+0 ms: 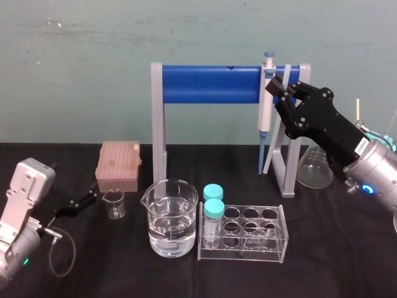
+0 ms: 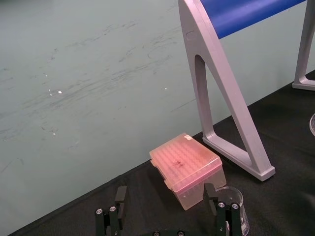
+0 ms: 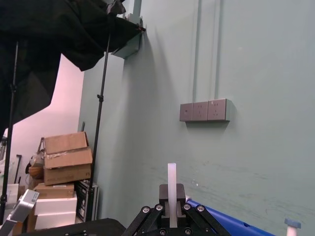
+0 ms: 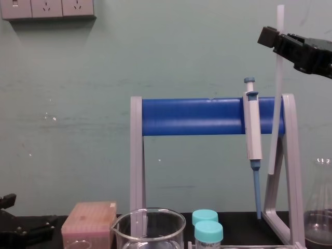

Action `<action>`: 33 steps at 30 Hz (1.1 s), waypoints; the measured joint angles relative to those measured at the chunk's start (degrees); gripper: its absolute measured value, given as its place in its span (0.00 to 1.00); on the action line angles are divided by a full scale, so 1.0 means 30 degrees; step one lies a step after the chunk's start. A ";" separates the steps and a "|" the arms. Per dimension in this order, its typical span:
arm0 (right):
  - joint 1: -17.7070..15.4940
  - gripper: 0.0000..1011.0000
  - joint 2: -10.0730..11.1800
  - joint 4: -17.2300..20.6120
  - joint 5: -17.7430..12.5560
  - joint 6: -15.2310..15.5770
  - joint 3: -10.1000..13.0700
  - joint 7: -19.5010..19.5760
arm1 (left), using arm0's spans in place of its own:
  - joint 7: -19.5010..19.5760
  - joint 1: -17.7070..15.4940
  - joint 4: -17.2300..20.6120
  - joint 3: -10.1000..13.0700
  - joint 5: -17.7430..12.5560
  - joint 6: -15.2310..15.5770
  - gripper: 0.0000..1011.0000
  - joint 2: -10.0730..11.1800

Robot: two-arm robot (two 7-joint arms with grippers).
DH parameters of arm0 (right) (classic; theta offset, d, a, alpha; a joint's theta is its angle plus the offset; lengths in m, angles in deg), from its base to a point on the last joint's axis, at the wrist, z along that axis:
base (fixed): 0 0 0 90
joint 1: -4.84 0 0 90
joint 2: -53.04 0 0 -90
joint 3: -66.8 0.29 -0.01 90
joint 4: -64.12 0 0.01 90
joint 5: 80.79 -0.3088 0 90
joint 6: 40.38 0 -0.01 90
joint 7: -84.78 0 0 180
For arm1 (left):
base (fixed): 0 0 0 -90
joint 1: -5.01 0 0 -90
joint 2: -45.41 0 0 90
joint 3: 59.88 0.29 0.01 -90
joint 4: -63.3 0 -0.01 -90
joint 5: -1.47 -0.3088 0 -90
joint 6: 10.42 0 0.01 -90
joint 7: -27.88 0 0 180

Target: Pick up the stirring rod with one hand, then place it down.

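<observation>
The stirring rod (image 1: 271,155) is a thin whitish stick held up in the air, nearly upright, by the right end of the blue stand. My right gripper (image 1: 282,87) is shut on its upper part. Seen from the chest, the stirring rod (image 4: 274,145) slants down across the stand's right leg, with the right gripper (image 4: 275,39) near its top. The right wrist view shows the rod's end (image 3: 172,179) sticking out past the fingers. My left gripper (image 1: 92,197) rests low at the table's left, open, fingers (image 2: 119,196) spread wide.
A white-and-blue pipette (image 1: 266,105) hangs on the blue-and-grey stand (image 1: 208,85) beside the rod. In front stand a large beaker (image 1: 172,217) and a clear tube rack (image 1: 245,233). A flask (image 1: 313,164) stands right, a pink tip box (image 1: 118,164) and a small beaker (image 1: 113,203) left.
</observation>
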 joint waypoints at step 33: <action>-0.0676 0.07 0.0205 -0.1969 0.0583 0.0574 -0.1526 -0.0680 | 0.0000 0.0000 0.0000 -0.0001 -0.0001 0.0000 0.99 0.0000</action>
